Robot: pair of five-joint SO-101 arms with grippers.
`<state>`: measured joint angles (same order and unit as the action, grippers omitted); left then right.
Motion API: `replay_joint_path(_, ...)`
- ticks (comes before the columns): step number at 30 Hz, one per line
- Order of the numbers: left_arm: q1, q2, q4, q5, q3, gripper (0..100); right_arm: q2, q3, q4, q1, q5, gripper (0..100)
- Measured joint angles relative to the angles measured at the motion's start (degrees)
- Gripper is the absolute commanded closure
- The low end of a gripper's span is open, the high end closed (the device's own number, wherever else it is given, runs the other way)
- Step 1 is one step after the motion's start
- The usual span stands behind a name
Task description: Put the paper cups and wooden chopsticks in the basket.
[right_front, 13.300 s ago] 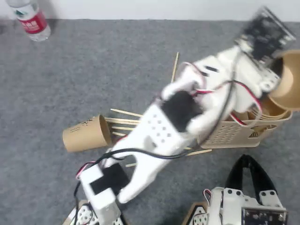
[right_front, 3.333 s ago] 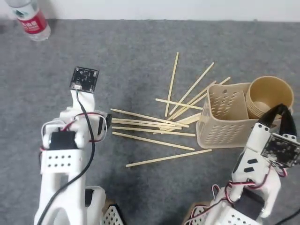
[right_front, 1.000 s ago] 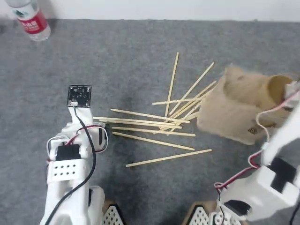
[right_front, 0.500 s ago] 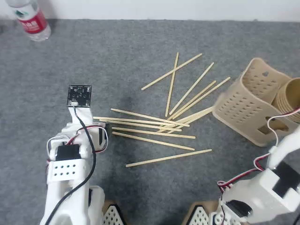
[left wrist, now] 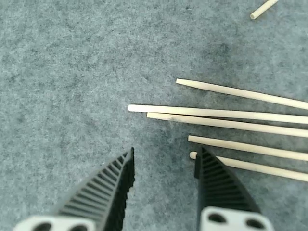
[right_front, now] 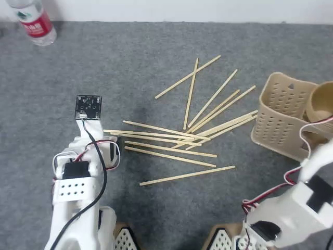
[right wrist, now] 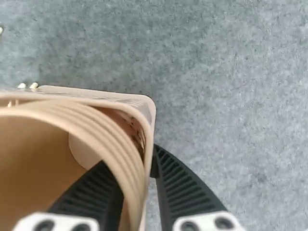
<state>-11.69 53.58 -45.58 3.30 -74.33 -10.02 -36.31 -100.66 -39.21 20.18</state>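
Left pincer (left wrist: pixel 166 154) released; chopsticks (left wrist: pixel 216 114) ends just ahead, long axes running off toward basket (right_front: pixel 281 120). Left arm nearer. Right pincer (right wrist: pixel 132 161) clenched on basket wall.

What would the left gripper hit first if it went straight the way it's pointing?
Likely the near ends of the pale wooden chopsticks just ahead of the left gripper, jaws open; depth is unclear.

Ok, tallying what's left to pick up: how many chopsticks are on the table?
About 13 chopsticks, all loose between the left gripper and the basket: six lying roughly level nearer the gripper, seven fanned diagonally toward the basket. Overlaps may hide more.
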Motion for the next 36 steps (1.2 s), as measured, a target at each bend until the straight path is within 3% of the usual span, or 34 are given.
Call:
replay_joint_path(6, 0.0, 0.0, 0.0, 0.0, 0.0, 80, -1.1, 0.0, 0.0, -3.2, 2.8, 97.5)
replay_joint_path(11, 0.0, 0.0, 0.0, 0.0, 0.0, 80, -1.1, 0.9, 0.0, -3.7, 5.5, 71.3)
replay_joint_path(17, 0.0, 0.0, 0.0, 0.0, 0.0, 80, 0.2, 0.8, 0.0, -3.9, 8.1, 80.2)
replay_joint_path(23, 0.0, 0.0, 0.0, 0.0, 0.0, 80, 12.9, 0.9, 0.0, 0.5, 11.4, 81.0)
replay_joint_path(27, 0.0, 0.0, 0.0, 0.0, 0.0, 80, 26.6, 0.9, 0.0, 6.2, 11.7, 81.2)
replay_joint_path(31, -1.1, 0.0, 0.0, 0.0, 0.0, 80, 39.5, 1.8, 0.0, 17.7, 11.7, 81.2)
replay_joint_path(36, -11.3, 0.0, 4.6, 4.8, 0.0, 80, 43.3, 11.4, 0.0, 36.1, 11.7, 81.2)
